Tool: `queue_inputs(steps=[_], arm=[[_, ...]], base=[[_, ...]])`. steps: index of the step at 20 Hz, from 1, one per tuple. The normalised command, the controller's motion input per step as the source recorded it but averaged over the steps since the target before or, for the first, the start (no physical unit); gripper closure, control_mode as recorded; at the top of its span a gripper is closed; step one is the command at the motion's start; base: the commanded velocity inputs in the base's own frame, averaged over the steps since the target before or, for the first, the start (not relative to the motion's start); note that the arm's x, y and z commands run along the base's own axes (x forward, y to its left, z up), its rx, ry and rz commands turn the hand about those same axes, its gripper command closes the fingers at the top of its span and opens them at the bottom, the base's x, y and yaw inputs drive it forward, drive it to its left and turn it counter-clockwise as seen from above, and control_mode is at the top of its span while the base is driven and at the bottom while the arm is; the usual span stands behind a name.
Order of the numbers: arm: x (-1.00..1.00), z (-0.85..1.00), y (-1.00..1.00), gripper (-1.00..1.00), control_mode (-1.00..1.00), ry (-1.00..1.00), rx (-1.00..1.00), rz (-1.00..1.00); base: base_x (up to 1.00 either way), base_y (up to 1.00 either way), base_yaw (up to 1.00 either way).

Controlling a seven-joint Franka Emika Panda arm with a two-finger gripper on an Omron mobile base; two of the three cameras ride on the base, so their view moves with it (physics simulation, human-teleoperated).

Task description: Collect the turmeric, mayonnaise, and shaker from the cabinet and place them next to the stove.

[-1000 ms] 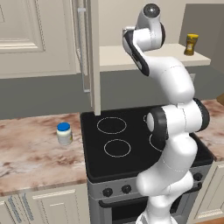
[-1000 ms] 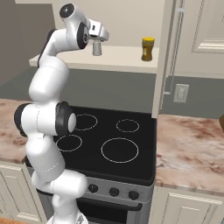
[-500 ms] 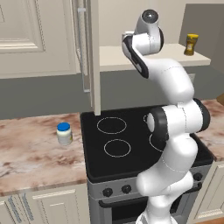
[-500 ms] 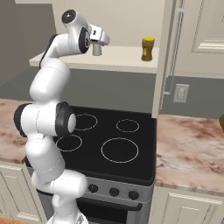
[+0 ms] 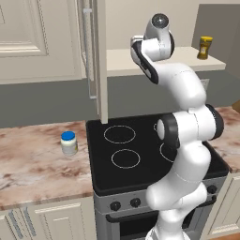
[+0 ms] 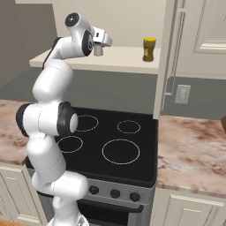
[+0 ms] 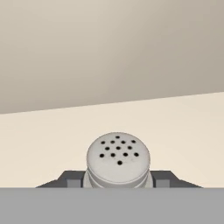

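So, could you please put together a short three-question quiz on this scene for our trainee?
1. True or false: the mayonnaise stands on the counter beside the stove.
2. Which jar is on the cabinet shelf: A turmeric, B honey, C mustard?
3. What are the jaws of the gripper shut on?

Key: 1 true; 2 A; 3 the shaker.

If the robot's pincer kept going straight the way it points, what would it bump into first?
The pincer is already shut on the shaker, standing on the cabinet shelf. Pushing straight on, it would probably press the shaker into that shelf board, though the exact angle is hard to judge.
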Motion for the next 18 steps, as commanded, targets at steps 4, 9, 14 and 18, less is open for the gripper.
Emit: queue_inputs(steps=[4,9,14,18], arm=[[0.08,-0.07,0.00,1.00,-1.00,0.00,0.00,0.00],[0.00,-0.01,0.00,1.00,-1.00,0.00,0.00,0.00],[0.00,-0.08,0.00,1.00,-1.00,0.00,0.00,0.00],[0.00,-0.13,0.00,1.00,-1.00,0.00,0.00,0.00]], base=[[0.00,0.00,0.00],[0.00,0.00,0.00],[0.00,0.00,0.00],[0.00,0.00,0.00]])
